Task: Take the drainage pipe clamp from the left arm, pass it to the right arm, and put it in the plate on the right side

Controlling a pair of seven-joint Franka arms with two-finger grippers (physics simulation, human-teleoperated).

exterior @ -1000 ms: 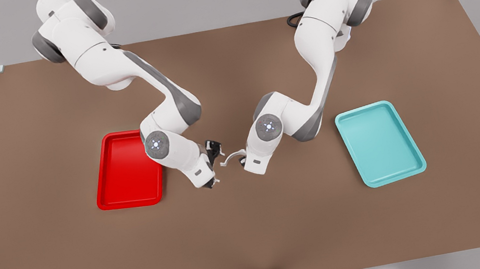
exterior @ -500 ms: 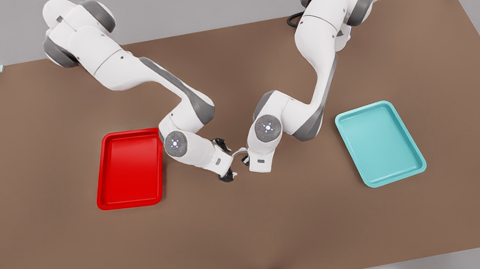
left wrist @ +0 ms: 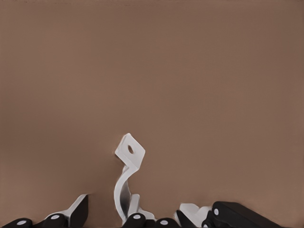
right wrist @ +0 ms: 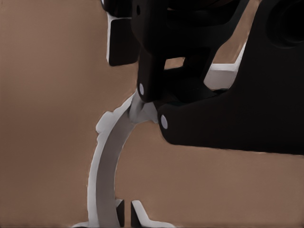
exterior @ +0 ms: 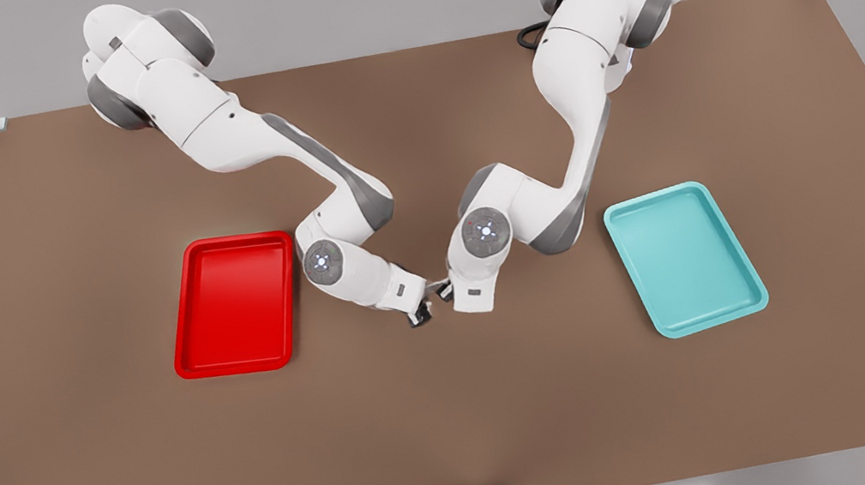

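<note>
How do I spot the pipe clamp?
On the brown table, between the red tray and the teal tray, the left gripper and the right gripper meet. The clamp is the thin white arched strap between them, far smaller than either tray.

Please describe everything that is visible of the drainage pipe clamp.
The drainage pipe clamp is a thin white strap, plastic-looking, arched in the middle, with a flat tab pierced by one hole at its free end. The right gripper is shut on its other end, holding it above the brown table. The left gripper is close beside it.
</note>
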